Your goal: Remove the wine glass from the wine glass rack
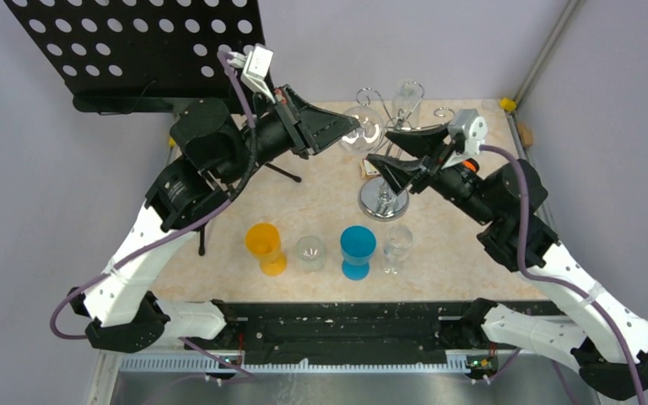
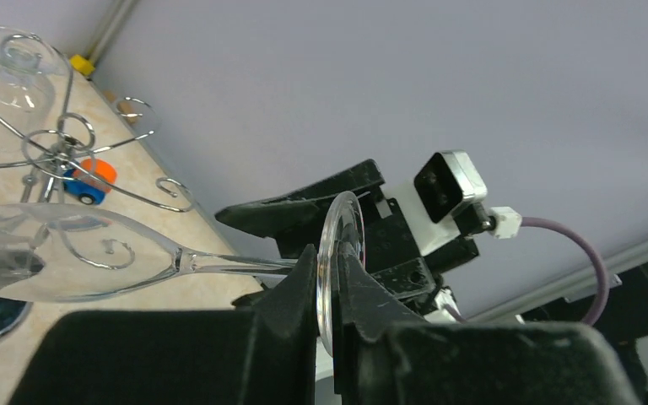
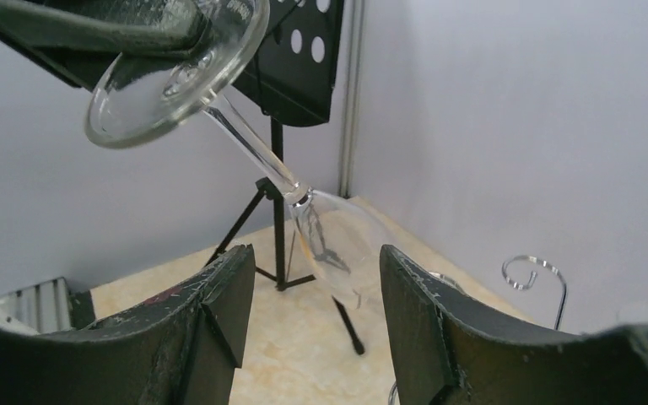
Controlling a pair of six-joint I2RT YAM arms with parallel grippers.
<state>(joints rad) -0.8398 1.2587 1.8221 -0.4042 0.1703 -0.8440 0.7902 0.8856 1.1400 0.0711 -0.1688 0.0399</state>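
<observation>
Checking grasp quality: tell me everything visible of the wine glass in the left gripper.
The wine glass is clear and empty: round foot, thin stem, long bowl. It hangs tilted, foot up and bowl down; the left gripper is shut on the foot's rim. The bowl sits by the curled arms of the wine glass rack; contact there is unclear. The open right gripper faces the bowl, not touching.

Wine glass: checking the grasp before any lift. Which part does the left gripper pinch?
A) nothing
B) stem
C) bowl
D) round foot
D: in the left wrist view the left gripper is shut on the round foot of the wine glass, which sits edge-on between its fingers; stem and bowl stick out free.
</observation>
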